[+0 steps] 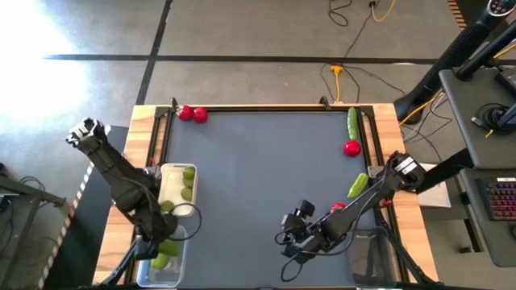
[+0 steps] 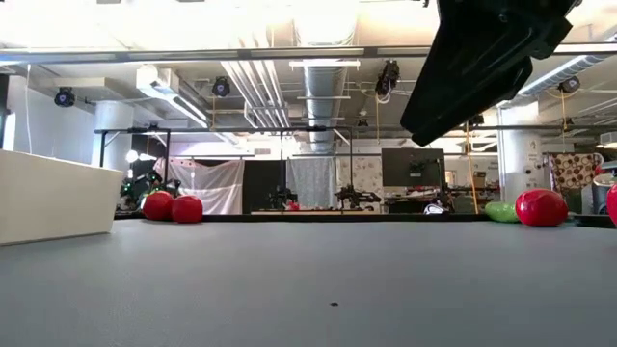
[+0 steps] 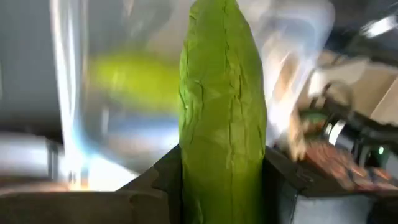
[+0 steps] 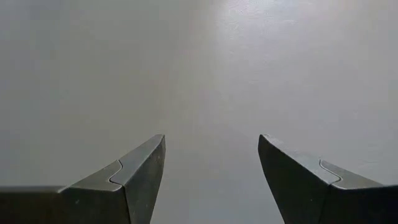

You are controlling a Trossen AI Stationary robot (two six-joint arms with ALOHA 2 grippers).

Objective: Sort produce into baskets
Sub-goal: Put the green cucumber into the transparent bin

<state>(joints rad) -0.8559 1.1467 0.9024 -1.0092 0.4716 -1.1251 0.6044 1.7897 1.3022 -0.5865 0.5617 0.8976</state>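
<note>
The left pincer (image 3: pixel 224 186) grips a long green cucumber-like piece (image 3: pixel 222 106) between its fingers, over the clear tub (image 1: pixel 165 270) at the near left edge of the bench (image 1: pixel 258 177); the white tray (image 1: pixel 171 173) just beyond holds light-green limes (image 1: pixel 188 171). The right pincer (image 4: pixel 211 168) hangs with its fingers spread wide and nothing between them, above bare bench near the front. Two red pieces (image 1: pixel 192 114) lie at the far left corner; on the right side lie a cucumber (image 1: pixel 352 122), a red piece (image 1: pixel 351 148) and another green piece (image 1: pixel 357 186).

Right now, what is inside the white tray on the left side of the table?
In the white tray lie small light-green limes. The left arm covers part of the tray, so an exact count cannot be given.
</note>
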